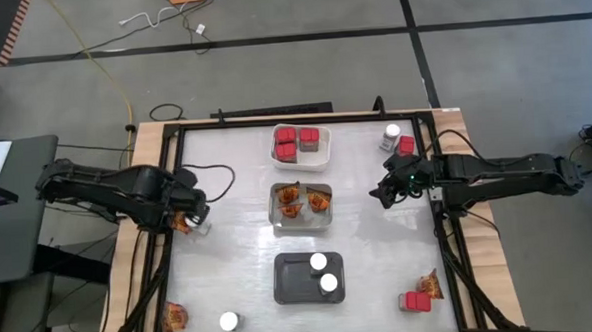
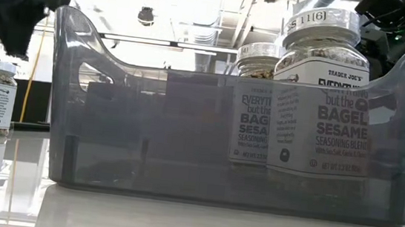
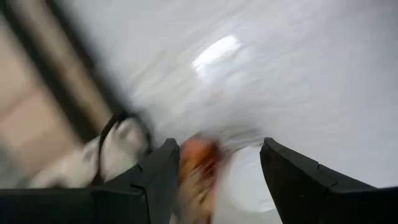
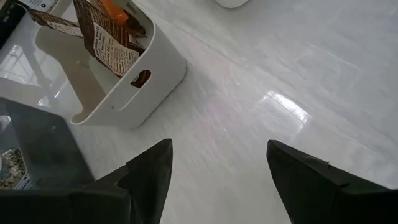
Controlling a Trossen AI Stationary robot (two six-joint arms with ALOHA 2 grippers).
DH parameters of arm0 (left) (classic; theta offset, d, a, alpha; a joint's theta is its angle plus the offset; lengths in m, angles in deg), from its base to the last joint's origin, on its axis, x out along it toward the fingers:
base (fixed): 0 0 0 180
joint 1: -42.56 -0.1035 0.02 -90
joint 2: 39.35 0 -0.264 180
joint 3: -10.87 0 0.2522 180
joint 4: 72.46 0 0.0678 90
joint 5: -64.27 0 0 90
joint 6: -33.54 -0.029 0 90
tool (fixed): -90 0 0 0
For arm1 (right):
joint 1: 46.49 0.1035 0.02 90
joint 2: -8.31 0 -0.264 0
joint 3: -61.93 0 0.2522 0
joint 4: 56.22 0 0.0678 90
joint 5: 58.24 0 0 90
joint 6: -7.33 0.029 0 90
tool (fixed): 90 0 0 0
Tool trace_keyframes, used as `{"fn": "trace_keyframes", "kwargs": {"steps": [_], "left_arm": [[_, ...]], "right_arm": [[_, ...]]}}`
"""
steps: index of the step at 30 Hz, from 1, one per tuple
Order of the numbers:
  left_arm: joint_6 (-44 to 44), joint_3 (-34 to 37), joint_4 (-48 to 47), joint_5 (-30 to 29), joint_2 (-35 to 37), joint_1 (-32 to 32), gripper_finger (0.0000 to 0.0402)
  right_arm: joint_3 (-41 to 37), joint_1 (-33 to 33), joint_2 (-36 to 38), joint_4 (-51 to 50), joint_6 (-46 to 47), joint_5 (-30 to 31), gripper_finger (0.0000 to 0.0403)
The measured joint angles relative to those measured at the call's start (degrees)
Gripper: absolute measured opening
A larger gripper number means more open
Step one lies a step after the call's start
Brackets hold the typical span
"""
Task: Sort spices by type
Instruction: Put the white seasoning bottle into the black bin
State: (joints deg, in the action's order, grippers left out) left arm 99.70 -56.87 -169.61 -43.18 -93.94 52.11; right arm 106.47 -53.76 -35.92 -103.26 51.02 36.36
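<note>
- Down the middle of the table (image 1: 237, 189), three trays are part filled: red boxes (image 1: 297, 143) in the white tray (image 1: 325, 161), orange-brown packets (image 1: 299, 199) in the clear tray (image 1: 274, 219), two white-lidded jars (image 1: 324, 272) in the dark grey tray (image 1: 286, 287).
- Unsorted items remain, judging from the high view: a jar (image 1: 392, 136) at the far right corner, a jar (image 1: 229, 321) and a packet (image 1: 173, 316) at the near left, and a red box (image 1: 414, 301) with a packet (image 1: 429, 284) at the near right.
- At the left edge, the left gripper (image 1: 192, 220) moves with fingers parted above an orange-brown packet (image 3: 198, 168) and a white lid (image 3: 245, 183); it is empty.
- The right gripper (image 1: 383, 193) hovers right of the clear tray, fingers spread, empty.
- Jar labels in the low view read "TRADER JOE'S" (image 2: 326, 57), "BAGEL SESAME SEASONING BLEND".
</note>
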Motion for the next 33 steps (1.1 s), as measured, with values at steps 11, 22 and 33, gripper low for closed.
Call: {"fn": "trace_keyframes", "kwargs": {"steps": [11,22,33], "left_arm": [[-21.02,-0.72,13.59,6.28,-1.07,-0.52,0.0215],[-52.43,-0.70,10.28,11.74,-7.52,0.19,0.0215],[-57.41,0.88,5.44,12.67,-9.51,0.18,0.0215]], "right_arm": [[0.00,0.00,0.00,-0.04,3.40,0.00,0.0286],[0.00,0.00,-0.02,-0.04,4.38,0.00,0.0286],[0.00,0.00,-0.02,-0.04,4.57,0.00,0.0286]]}}
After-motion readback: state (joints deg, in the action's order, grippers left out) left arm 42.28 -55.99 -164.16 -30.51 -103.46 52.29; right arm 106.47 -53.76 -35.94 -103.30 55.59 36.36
